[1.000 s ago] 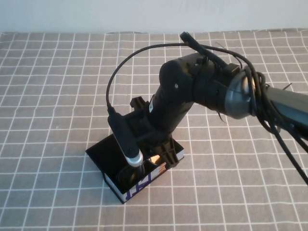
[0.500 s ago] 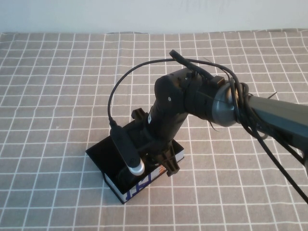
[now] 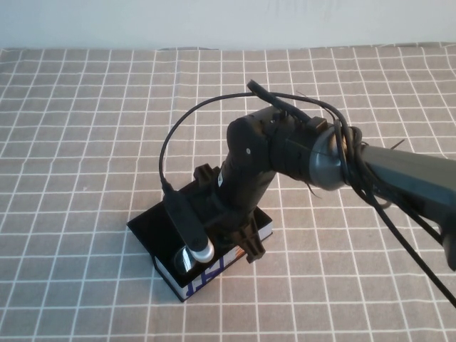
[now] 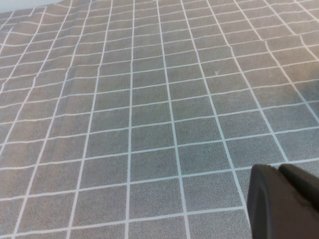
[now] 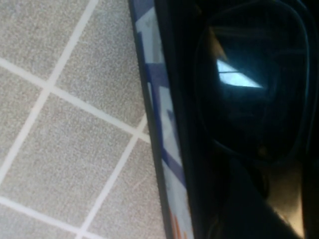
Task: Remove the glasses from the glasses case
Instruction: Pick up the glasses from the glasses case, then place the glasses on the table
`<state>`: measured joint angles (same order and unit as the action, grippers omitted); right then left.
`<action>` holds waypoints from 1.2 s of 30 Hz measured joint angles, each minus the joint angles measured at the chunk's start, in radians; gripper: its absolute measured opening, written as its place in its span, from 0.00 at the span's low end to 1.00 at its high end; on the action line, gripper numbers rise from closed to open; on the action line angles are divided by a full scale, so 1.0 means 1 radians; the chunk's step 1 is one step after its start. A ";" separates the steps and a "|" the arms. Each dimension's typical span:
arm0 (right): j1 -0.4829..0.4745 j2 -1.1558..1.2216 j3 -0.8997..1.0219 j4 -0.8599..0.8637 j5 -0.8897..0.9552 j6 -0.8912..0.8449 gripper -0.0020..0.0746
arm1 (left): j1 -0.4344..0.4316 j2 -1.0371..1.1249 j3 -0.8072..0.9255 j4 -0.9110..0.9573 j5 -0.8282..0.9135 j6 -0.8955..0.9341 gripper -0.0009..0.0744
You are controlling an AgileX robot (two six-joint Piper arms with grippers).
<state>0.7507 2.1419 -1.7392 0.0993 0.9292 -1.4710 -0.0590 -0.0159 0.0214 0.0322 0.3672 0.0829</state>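
Left side first: my L gripper (image 4: 284, 199) does not show in the high view. Its wrist cam gives me only a dark finger end at the frame corner, hanging over bare tablecloth (image 4: 149, 124), grey with a white grid. I cannot tell whether its fingers are apart or together; too little of them shows.

Moving toward centre: the glasses case (image 3: 153, 231) sits on the cloth in the near-left part of the table, lid off, matte black interior facing up, turned at an angle to the grid. Its white side w/ blue marks faces the near edge. From the R wrist cam I see that printed side (image 5: 159, 109) close up, blue marks plus a bit of orange low down, w/ cloth just beside it.

The glasses (image 5: 249, 84) lie inside the case: one dark glossy lens in a thick black frame, a bright reflection on it. In the high view only a glint of lens (image 3: 187, 261) shows at the case's near end, under the wrist cam housing.

Centre to right: my R gripper (image 3: 242, 239) is down at the case, over its right-hand end, arm reaching in from the right edge w/ cables looped over it. Arm body hides the fingers; I cannot tell if they are apart, together or clamped on the glasses.
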 joint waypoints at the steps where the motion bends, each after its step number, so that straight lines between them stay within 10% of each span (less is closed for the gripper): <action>1: 0.000 0.000 -0.002 0.000 0.002 0.000 0.31 | 0.000 0.000 0.000 0.000 0.000 0.000 0.01; 10: 0.002 0.005 -0.087 -0.011 0.101 0.013 0.04 | 0.000 0.000 0.000 0.000 0.000 0.000 0.01; 25: -0.010 -0.089 -0.255 -0.046 0.297 0.430 0.03 | 0.000 0.000 0.000 0.000 0.000 0.000 0.01; 36: -0.336 -0.298 0.014 0.052 0.282 1.067 0.03 | 0.000 0.000 0.000 0.000 0.000 0.000 0.01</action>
<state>0.4151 1.8440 -1.7257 0.1511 1.2109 -0.4038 -0.0590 -0.0159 0.0214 0.0322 0.3672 0.0829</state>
